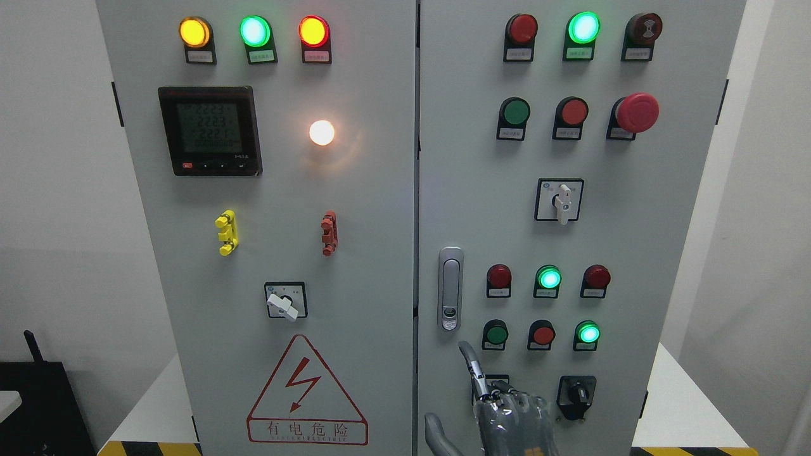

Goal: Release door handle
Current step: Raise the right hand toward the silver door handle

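The hand (500, 411) rises from the bottom edge right of the middle; it belongs to the right arm. Its index finger (472, 367) points up, the other fingers curl loosely, the thumb sticks out left, and it holds nothing. Just above the fingertip, not touching it, the handle (450, 289) lies flat and upright at the left edge of the right door (665, 253). Beside it, lamps (549, 277) glow green. The left door (367, 253) carries a meter (210, 130).

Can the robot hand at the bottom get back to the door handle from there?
Probably yes. The robot hand sits just below the handle, index finger pointing up towards it, with only bare door panel between them.
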Tool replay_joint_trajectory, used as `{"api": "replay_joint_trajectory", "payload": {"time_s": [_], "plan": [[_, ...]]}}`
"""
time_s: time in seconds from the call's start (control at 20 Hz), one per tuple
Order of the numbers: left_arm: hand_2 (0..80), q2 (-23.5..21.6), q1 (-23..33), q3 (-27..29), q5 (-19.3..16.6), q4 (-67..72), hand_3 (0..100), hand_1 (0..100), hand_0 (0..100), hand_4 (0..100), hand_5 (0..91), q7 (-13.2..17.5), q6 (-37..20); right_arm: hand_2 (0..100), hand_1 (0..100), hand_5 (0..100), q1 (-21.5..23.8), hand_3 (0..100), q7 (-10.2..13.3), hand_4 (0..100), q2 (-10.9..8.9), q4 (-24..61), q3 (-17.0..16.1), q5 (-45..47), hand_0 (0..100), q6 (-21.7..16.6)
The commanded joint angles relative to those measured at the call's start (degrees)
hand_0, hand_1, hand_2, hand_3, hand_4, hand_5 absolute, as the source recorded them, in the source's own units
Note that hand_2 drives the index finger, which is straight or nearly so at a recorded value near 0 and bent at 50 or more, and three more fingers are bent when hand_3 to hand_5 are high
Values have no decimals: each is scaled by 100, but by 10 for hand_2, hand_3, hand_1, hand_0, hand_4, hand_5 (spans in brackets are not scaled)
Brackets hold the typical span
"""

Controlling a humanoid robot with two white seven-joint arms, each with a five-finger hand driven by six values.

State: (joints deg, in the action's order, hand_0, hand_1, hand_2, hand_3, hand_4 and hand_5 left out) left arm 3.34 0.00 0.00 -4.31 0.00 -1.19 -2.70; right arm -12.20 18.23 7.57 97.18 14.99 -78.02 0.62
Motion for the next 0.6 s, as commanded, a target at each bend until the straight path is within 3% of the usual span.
{"api": "replay_joint_trajectory", "payload": {"time_s": [0.0,0.55], "plan": [[0,0,-18,9,0,53,0,389,120,0,0,4,-3,0,211,991,-195,991,-65,897,-1,-279,22,-20,352,43],[0,0,-9,9,0,53,0,389,120,0,0,4,-3,0,210,991,-309,1000,-161,901,7,-305,57,-55,360,43]]}}
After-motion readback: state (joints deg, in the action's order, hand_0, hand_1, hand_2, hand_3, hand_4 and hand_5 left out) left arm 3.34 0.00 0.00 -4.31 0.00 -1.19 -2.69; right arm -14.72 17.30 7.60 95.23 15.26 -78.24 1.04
